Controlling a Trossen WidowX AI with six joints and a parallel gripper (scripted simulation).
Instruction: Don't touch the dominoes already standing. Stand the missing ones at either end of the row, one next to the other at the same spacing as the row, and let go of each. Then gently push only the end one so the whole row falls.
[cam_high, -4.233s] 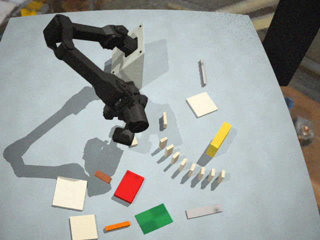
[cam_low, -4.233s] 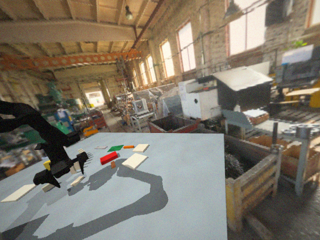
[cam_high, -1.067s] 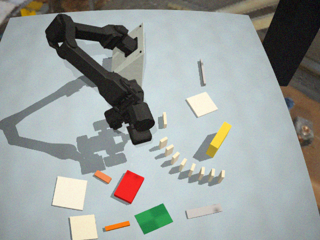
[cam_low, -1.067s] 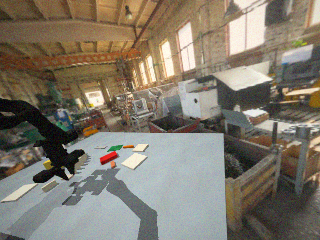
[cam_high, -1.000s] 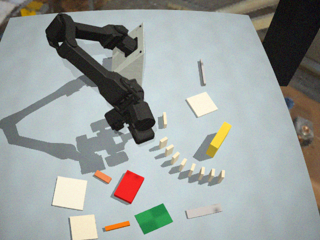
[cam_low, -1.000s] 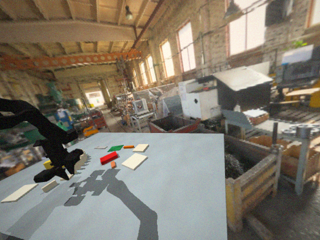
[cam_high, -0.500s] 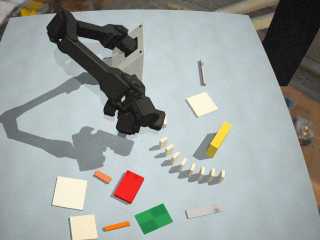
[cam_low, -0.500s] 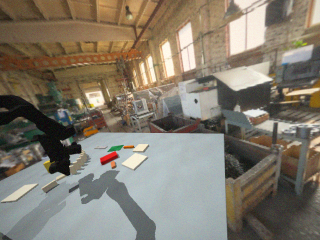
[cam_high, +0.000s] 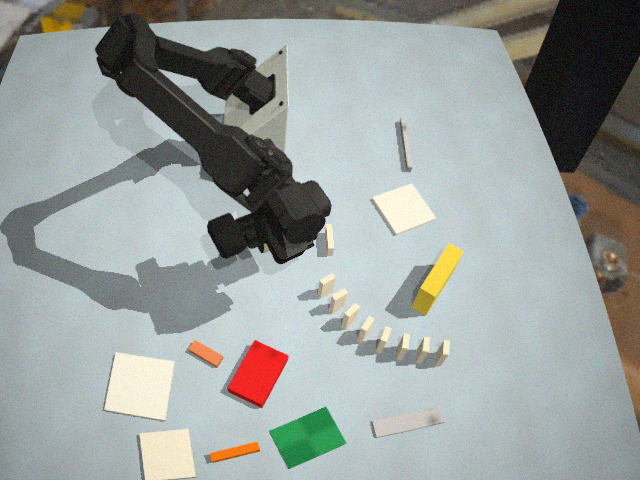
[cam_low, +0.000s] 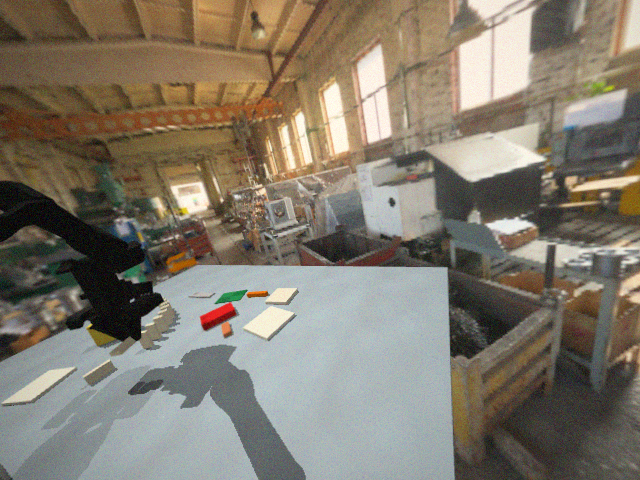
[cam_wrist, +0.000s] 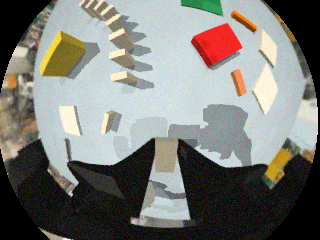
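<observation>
My gripper (cam_wrist: 166, 141) is shut on a cream domino (cam_wrist: 165, 159) (cam_low: 123, 346). It holds the domino above the table, short of the row's near end; in the top view the wrist hides most of it. Several cream dominoes stand upright in a curved row, from the near end domino (cam_high: 326, 285) (cam_wrist: 123, 77) to the far end domino (cam_high: 442, 352). A loose cream domino (cam_high: 329, 240) (cam_low: 99, 372) (cam_wrist: 108, 122) lies on its long edge, apart from the row's near end and beside the gripper.
A yellow block (cam_high: 439, 279) (cam_wrist: 62, 55) lies inside the row's curve. A cream square tile (cam_high: 403, 208) lies beyond the loose domino. A red block (cam_high: 258, 373) (cam_wrist: 217, 44), a salmon bar (cam_high: 205, 353) and a green plate (cam_high: 308, 437) lie on the row's other side.
</observation>
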